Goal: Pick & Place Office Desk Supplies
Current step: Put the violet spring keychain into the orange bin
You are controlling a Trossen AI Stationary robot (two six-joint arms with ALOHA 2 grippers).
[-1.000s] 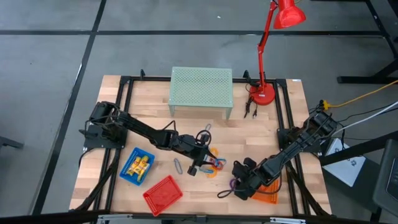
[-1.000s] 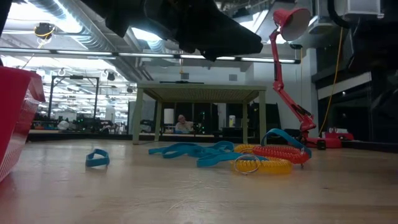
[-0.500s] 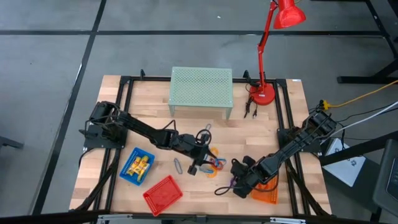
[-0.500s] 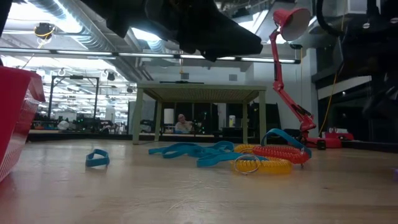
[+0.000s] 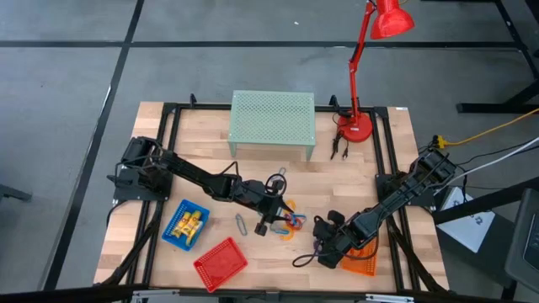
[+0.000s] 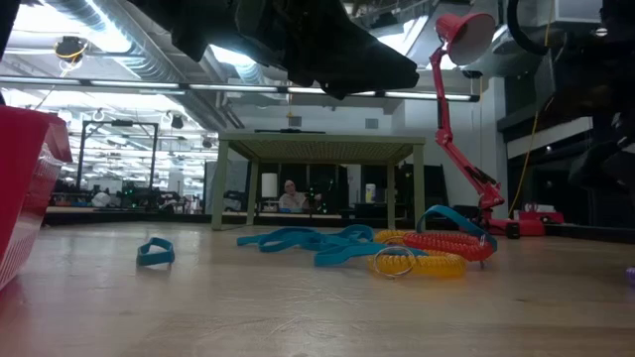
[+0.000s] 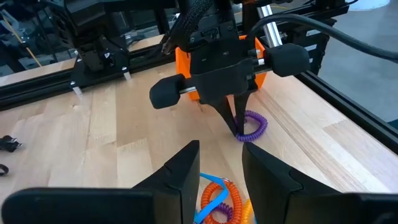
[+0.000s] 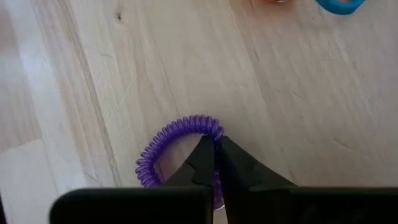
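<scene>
One purple coil ring (image 8: 180,146) lies on the table near the one orange basket (image 5: 364,259), pinched between the closed fingers of the right gripper (image 8: 216,149). Since before, this gripper closed. The left gripper (image 7: 219,165), narrowly open and empty, hovers over the orange coil (image 7: 219,200).

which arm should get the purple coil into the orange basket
Right. Its gripper is shut on the purple coil, close beside the orange basket. The left gripper hangs open over the central pile.
</scene>
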